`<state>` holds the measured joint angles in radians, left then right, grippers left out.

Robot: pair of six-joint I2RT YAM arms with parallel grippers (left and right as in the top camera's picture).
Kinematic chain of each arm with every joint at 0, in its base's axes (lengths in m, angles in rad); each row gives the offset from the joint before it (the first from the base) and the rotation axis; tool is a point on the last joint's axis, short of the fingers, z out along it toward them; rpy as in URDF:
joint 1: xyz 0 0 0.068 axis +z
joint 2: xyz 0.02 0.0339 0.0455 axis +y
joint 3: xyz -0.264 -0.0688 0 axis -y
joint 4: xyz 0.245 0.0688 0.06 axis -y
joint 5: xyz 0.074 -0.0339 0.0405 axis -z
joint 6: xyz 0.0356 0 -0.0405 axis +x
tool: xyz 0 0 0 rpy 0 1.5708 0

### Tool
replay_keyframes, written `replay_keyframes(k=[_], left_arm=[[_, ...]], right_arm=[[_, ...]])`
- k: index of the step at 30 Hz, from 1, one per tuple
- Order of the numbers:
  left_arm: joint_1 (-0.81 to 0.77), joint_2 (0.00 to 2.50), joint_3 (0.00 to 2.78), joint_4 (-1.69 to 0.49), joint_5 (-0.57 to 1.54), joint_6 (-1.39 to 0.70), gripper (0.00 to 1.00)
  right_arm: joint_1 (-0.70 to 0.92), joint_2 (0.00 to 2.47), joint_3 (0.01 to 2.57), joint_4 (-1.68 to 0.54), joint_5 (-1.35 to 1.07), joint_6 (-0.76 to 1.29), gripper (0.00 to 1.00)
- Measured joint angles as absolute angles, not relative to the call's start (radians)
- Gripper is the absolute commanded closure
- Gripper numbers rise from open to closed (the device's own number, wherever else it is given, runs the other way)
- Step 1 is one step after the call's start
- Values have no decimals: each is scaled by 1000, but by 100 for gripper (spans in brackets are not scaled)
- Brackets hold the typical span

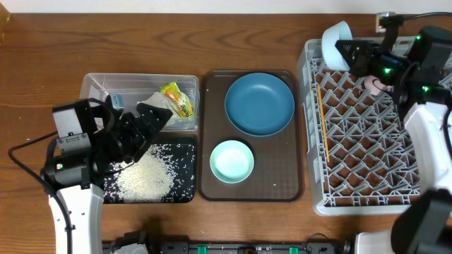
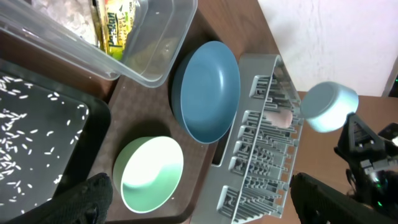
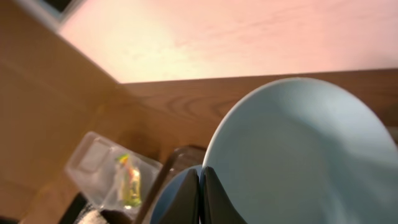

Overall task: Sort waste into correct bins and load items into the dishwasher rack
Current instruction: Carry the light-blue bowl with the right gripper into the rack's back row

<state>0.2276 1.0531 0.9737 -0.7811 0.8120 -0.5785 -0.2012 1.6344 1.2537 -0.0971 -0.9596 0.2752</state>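
Closest to the robot, the loose white rice grains point(image 1: 145, 176) are lying heaped in the shallow black tray point(image 1: 191, 195), which is matte and flat, with stray grains speckling its bare end. Beside it, the pale mint-green bowl point(image 1: 232, 161) is sitting upright on the finely textured brown serving tray point(image 1: 282, 176).

The left gripper point(image 1: 152, 127) is hovering at the near edge of the clear plastic tub point(image 1: 95, 85), jaws spread wide and carrying nothing. Inside that thin-walled, round-cornered tub, the yellow-green snack wrapper point(image 1: 176, 99) and the crumpled white tissue point(image 1: 157, 104) are resting together, so the waste sorting is looking finished.

Further back on the serving tray, the large dark-blue plate point(image 1: 259, 104), smooth and shallow, is waiting, not yet loaded. To the right, the grey dishwasher rack point(image 1: 367, 155) is showing its lattice of pegs, and the small pink cup point(image 1: 376, 85) is already lying among them toward the far side.

At the rack's far left corner, the right gripper point(image 1: 351, 53) is pinching the rim of the small light-blue bowl point(image 1: 336, 39) and holding it tipped on edge. Loading is looking roughly midway: this bowl is going in, and the plate and mint bowl are left. Everything is standing on the wood-grained bench point(image 1: 42, 56).
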Motion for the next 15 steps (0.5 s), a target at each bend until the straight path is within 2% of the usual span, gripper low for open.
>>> replay_keyframes(k=[6,15], left_arm=[[228,1053,974,-781,812,-579,6],[228,1053,974,-781,812,-579,6]], right_arm=[[-230,1805,1254,81,-1178,357,99],[-268,1920,1254,90,-1290,438,99]])
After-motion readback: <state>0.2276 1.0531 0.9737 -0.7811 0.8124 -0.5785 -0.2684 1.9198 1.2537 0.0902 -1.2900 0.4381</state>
